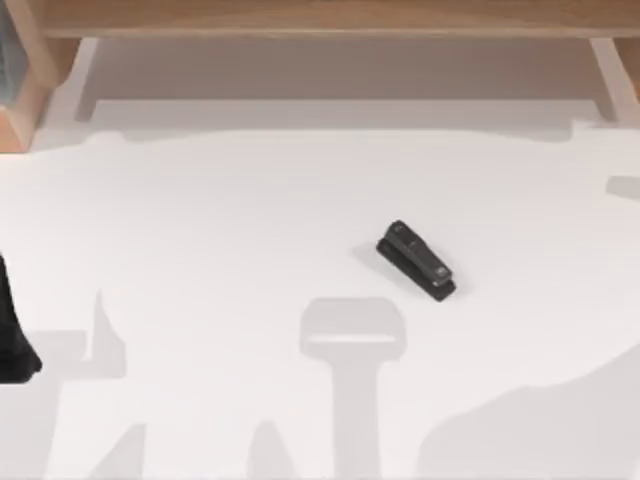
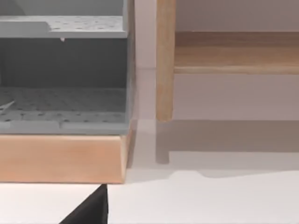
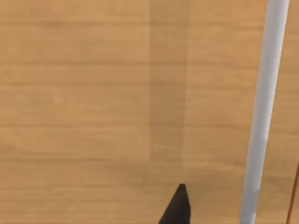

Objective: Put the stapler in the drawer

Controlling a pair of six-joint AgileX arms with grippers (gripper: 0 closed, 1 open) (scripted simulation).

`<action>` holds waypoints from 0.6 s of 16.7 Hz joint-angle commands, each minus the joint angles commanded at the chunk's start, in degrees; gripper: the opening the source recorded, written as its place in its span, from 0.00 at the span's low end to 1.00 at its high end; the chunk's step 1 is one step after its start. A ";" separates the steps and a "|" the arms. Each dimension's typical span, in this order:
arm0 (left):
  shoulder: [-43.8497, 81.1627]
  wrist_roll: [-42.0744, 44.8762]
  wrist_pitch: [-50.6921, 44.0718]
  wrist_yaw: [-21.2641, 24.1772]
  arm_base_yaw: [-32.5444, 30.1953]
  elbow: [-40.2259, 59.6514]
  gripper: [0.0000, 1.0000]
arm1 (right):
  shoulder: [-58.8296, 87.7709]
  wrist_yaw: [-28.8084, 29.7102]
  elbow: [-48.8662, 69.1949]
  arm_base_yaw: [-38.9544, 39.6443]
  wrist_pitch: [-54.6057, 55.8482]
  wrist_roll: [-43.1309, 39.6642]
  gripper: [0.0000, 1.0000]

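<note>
While the stapler [image 1: 417, 261] lies diagonally right of frame centre, I judge it rigid, light, best pinched across its narrow sides; jaw states, I cannot tell.

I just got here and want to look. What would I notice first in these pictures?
First, the small black stapler, lying slanted and alone on the white table, a little right of the middle. Next, the wooden furniture along the far edge, with a grey shelf unit at its left end. A dark bit of the left arm sits at the table's left edge.
</note>
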 joint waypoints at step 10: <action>0.00 0.00 0.00 0.00 0.00 0.00 1.00 | 0.00 0.00 0.00 0.00 0.00 0.00 0.00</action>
